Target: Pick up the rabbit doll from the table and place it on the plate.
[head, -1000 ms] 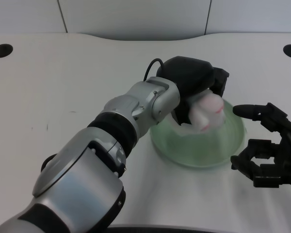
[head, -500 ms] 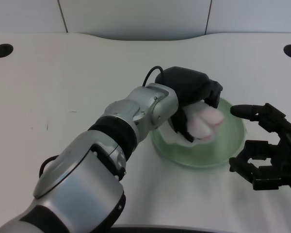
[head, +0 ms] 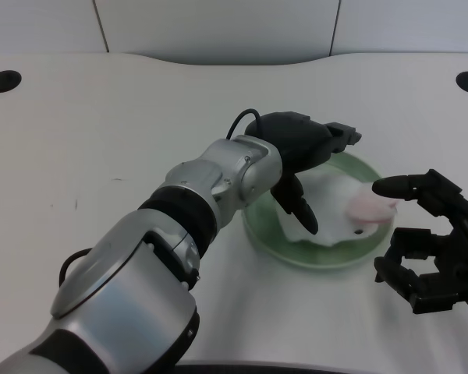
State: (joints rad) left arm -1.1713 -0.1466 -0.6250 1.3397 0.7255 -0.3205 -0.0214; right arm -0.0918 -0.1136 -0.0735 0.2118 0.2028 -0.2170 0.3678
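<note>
Left hand is held over the nine o'clock side of the round green plate, fingers spread and released, with the white-and-pink rabbit doll laid on it.

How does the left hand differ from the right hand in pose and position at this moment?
The left hand reaches over the green plate with fingers spread apart, holding nothing; the right hand waits beside the plate's right rim with fingers curled. The left hand hangs above the white and pink rabbit doll, which lies on the plate; the right hand is nearer its pink end. Both are black.

Bare white table left of plate; right hand flanking it.
</note>
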